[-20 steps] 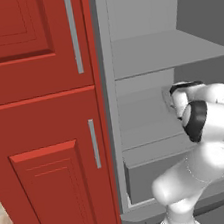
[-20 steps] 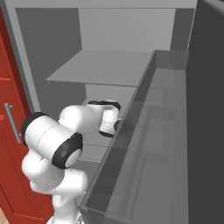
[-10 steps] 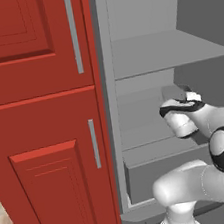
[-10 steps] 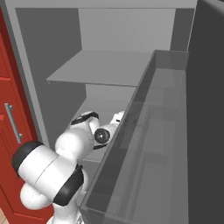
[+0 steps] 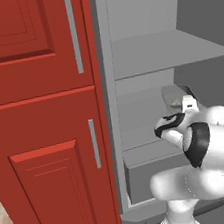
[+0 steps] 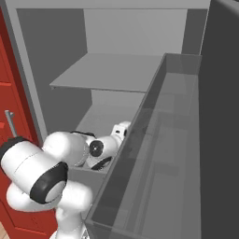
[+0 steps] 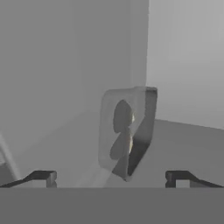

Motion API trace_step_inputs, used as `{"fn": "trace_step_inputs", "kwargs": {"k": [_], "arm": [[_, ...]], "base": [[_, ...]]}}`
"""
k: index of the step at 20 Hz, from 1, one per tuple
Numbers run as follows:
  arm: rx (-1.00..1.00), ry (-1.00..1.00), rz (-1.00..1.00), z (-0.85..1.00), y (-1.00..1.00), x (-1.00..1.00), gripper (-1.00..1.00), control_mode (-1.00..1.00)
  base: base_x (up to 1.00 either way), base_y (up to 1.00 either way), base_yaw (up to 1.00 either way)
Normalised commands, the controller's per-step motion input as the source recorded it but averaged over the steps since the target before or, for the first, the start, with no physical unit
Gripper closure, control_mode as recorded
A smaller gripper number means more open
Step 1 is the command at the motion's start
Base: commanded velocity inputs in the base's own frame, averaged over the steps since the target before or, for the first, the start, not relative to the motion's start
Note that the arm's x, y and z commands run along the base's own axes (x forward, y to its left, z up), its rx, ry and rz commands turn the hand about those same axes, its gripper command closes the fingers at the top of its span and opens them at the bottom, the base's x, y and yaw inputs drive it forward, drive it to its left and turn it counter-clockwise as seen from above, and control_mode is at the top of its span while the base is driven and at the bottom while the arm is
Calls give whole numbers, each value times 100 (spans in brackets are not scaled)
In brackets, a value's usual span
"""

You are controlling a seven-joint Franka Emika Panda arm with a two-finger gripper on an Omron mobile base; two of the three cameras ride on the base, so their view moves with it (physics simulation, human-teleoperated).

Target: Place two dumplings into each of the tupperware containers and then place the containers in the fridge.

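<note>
— So, which step is in hand, going by the left base view?

— Judging by it, the last one, stocking the fridge (image 5: pixel 141 54); its door stands open beside the red cabinets (image 5: pixel 39 119), whose panelled fronts carry slim grey bar handles; the white arm with its dark joints reaches in over the fridge's middle shelf, and a grey, rounded thing (image 5: pixel 175 95) on that shelf just beyond the hand may be a tupperware container, though I cannot tell for certain from here.

— And the right base view?

— Same fridge from the other side; plain matte grey shelves, flat and square-edged, and a long see-through door bin (image 6: pixel 158 154) along the fridge's right; the hand sits low inside, just above the drawer front.

— The hand view?

— Clearest of all; the gripper (image 7: pixel 111 177) has its fingers (image 7: pixel 41 177) spread wide with nothing between them; just ahead, on the fridge shelf, rests one tupperware container (image 7: pixel 127 131), a shallow grey half-clear tray with rounded corners, and two tan lumpy dumplings (image 7: pixel 124 131) show inside it.

— Next move?

— That container looks delivered; I'd judge the arm should draw straight back out of the fridge without brushing the tray, then see to the other container, whose whereabouts I cannot tell.
</note>
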Motion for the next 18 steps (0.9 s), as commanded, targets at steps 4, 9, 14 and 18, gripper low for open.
{"fn": "trace_step_inputs", "kwargs": {"k": [4, 9, 14, 18], "arm": [[0, 52, -4, 100, -7, 0, -100, -100], [0, 53, -2, 100, 0, 2, -100, -100], [1, 43, -2, 100, 0, 5, -100, -100], [10, 21, 0, 100, 0, -21, -100, -100]], "base": [[0, 0, 0], [0, 0, 0], [0, 0, 0], [0, 0, 0]]}}
